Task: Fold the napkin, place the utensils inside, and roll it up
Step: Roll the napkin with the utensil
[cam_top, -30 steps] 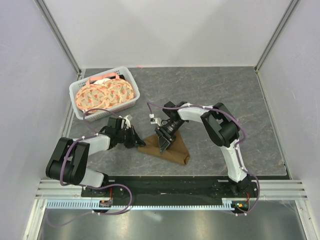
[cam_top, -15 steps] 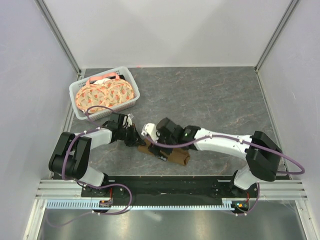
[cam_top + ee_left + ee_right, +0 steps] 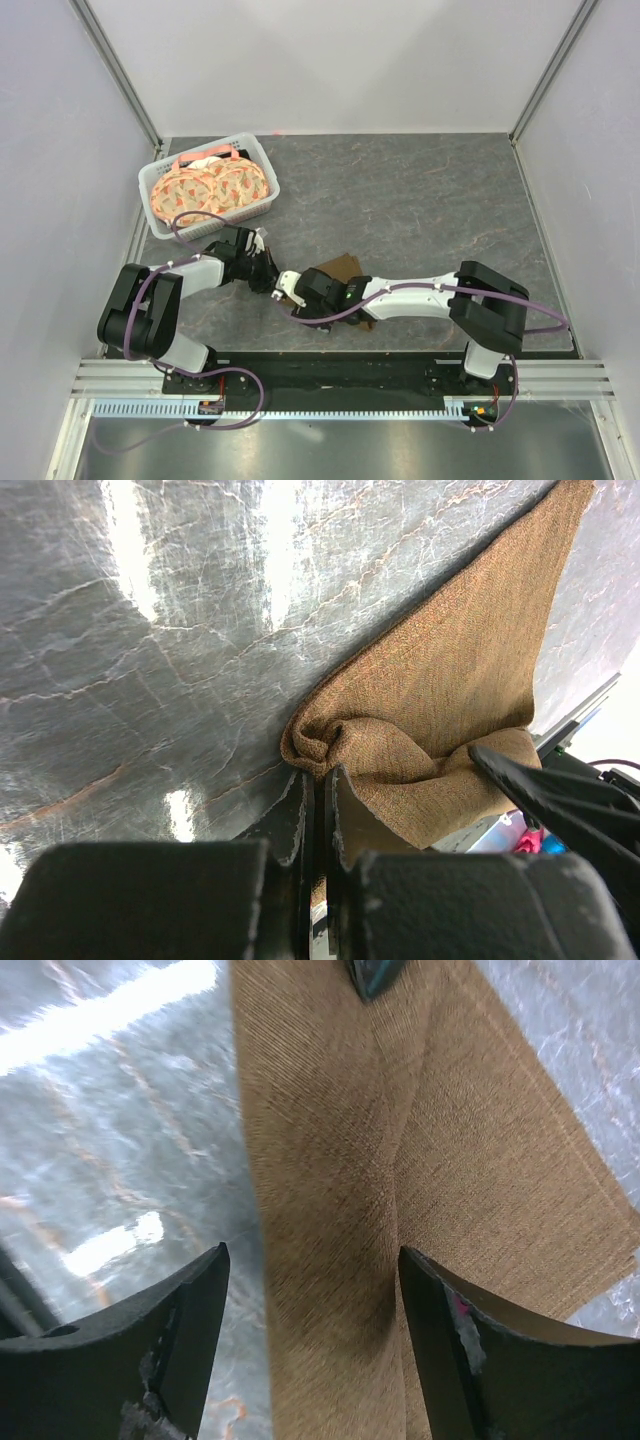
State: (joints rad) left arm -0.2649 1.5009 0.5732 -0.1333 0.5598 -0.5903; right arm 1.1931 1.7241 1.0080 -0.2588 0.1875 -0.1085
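Observation:
The brown napkin (image 3: 341, 267) lies folded at the table's near middle, mostly hidden under my right arm in the top view. My left gripper (image 3: 268, 279) is shut on the napkin's bunched left corner (image 3: 318, 748) at its tips (image 3: 318, 772). My right gripper (image 3: 302, 297) is open, and its fingers straddle a raised fold of the napkin (image 3: 340, 1160) from above (image 3: 313, 1252). One black right finger (image 3: 560, 790) shows in the left wrist view. A dark teal tip (image 3: 373, 976), which is my left gripper's fingertip, shows on the napkin at the top edge of the right wrist view. No utensil is in view.
A white basket (image 3: 258, 206) holding round orange-patterned plates (image 3: 210, 186) stands at the back left. My right arm (image 3: 420, 292) lies low and stretched leftward along the near edge. Grey enclosure walls stand on three sides.
My right arm has swung toward the near edge, its gripper still low over the napkin, which was already folded. My left gripper has not moved, still at the corner.

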